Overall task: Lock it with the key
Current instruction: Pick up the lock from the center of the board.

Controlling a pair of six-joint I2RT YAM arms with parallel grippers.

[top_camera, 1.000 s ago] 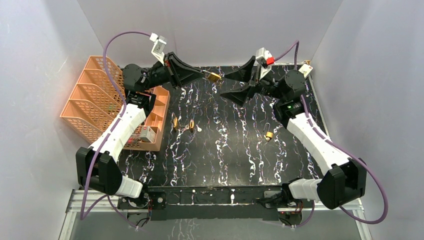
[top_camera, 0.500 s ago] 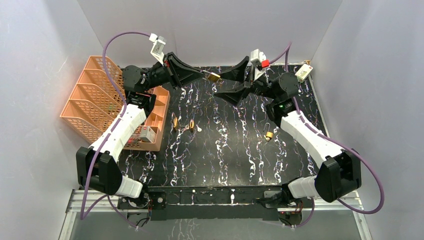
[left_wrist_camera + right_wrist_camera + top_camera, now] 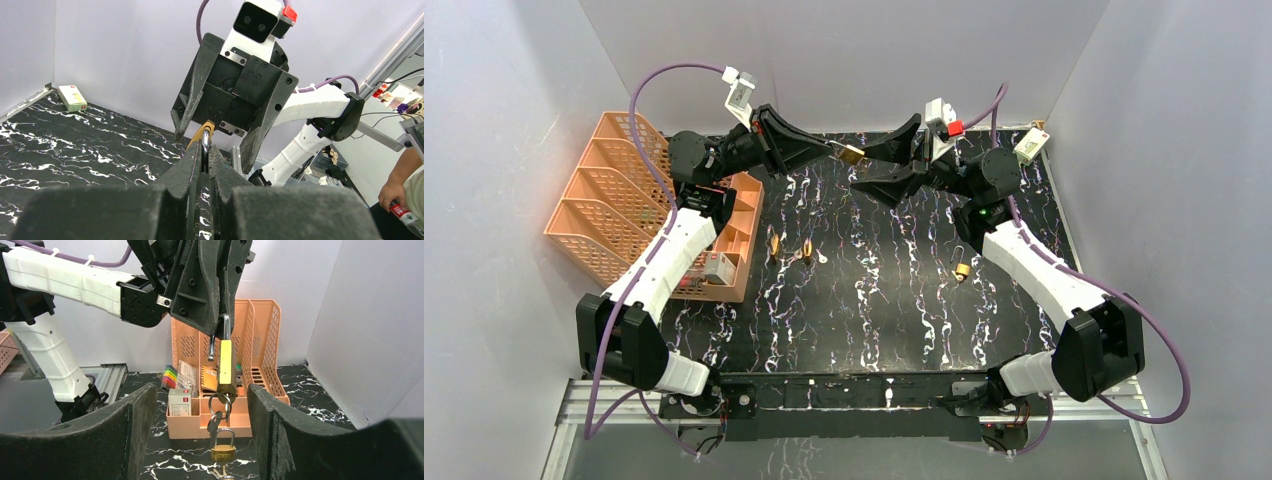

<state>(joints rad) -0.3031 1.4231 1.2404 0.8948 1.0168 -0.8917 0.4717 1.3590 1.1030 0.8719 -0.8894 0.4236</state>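
Observation:
My left gripper is shut on the steel shackle of a brass padlock and holds it up in the air above the back of the table. In the right wrist view the padlock hangs with its shackle open. A key ring with keys dangles from its underside. My right gripper is open, with its jaws standing on either side of the hanging padlock and keys and not touching them. Its fingers face the left wrist camera.
An orange desk organizer stands at the left, holding small items. Two brass padlocks lie on the black marbled table near it, and another lies at the right. A small box sits at the back right corner.
My right gripper has moved left towards the held padlock, so its open jaws now flank it. The left gripper and padlock have stayed still.

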